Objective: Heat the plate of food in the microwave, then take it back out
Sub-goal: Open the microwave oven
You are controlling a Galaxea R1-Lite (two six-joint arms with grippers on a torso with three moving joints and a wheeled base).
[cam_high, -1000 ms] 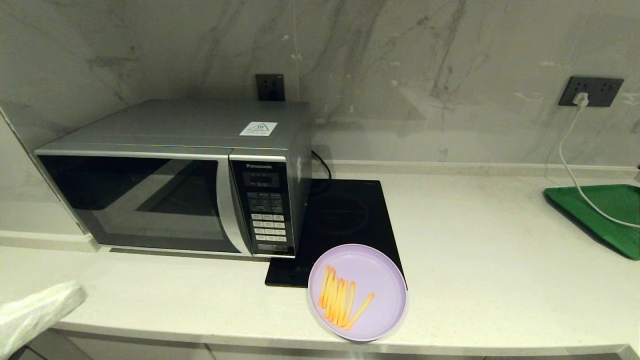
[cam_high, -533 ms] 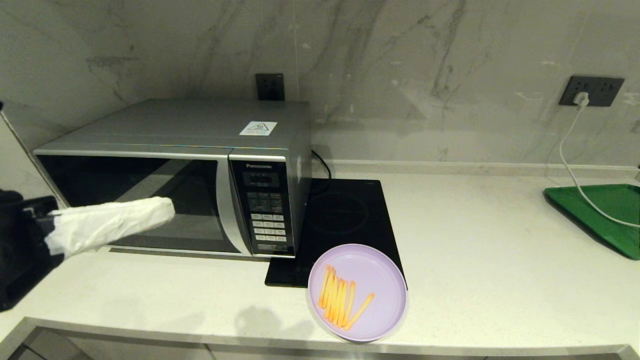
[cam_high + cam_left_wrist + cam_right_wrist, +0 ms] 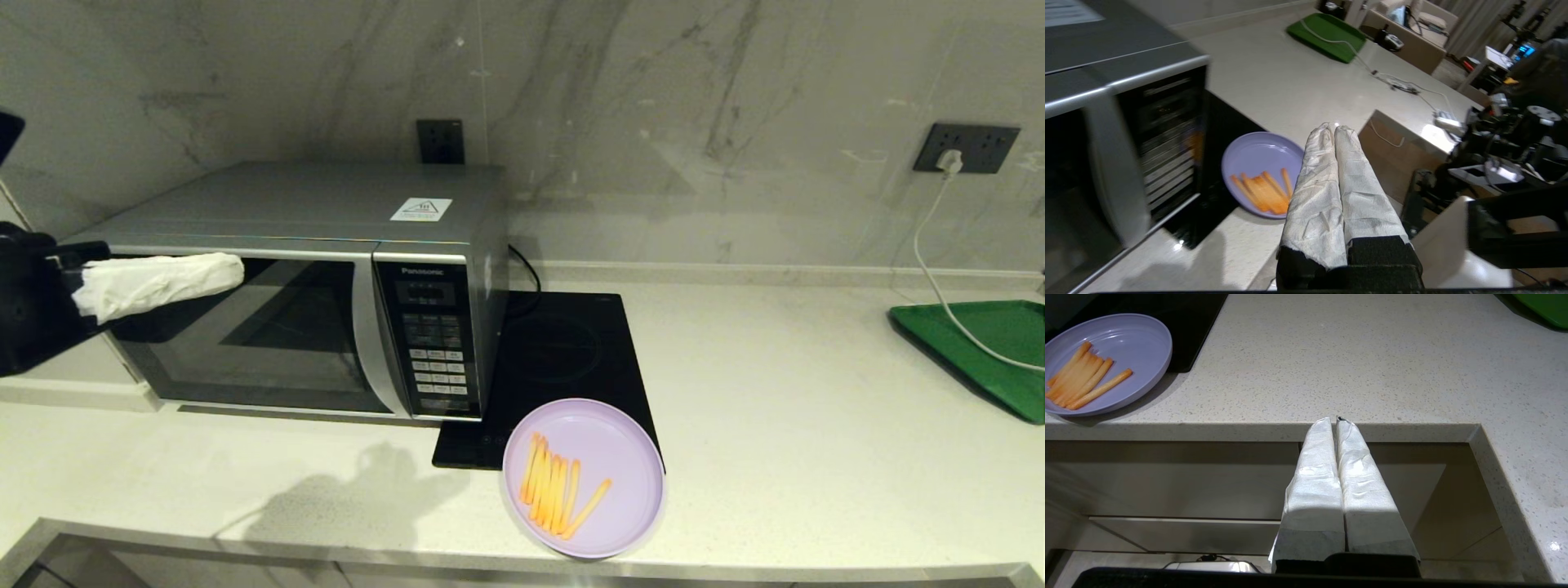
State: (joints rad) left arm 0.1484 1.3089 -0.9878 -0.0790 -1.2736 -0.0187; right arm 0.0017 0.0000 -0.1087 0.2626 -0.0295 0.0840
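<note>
Overhead, grey-veined marble backs the pale speckled counter (image 3: 775, 392), where the left tool (image 3: 233, 269), fingers together, fronts the microwave (image 3: 286, 286).

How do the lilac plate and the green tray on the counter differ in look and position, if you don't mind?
The plate is round and pale lilac; the tray is rectangular and green. The plate carries fries; a white cable crosses the tray. The plate sits by the front edge, overlapping the black cooktop; the tray lies far right. Both rest on the counter.

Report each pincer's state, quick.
Left pincer: closed, empty, up by the microwave door.
Right pincer: closed, empty, parked below the counter edge.
</note>
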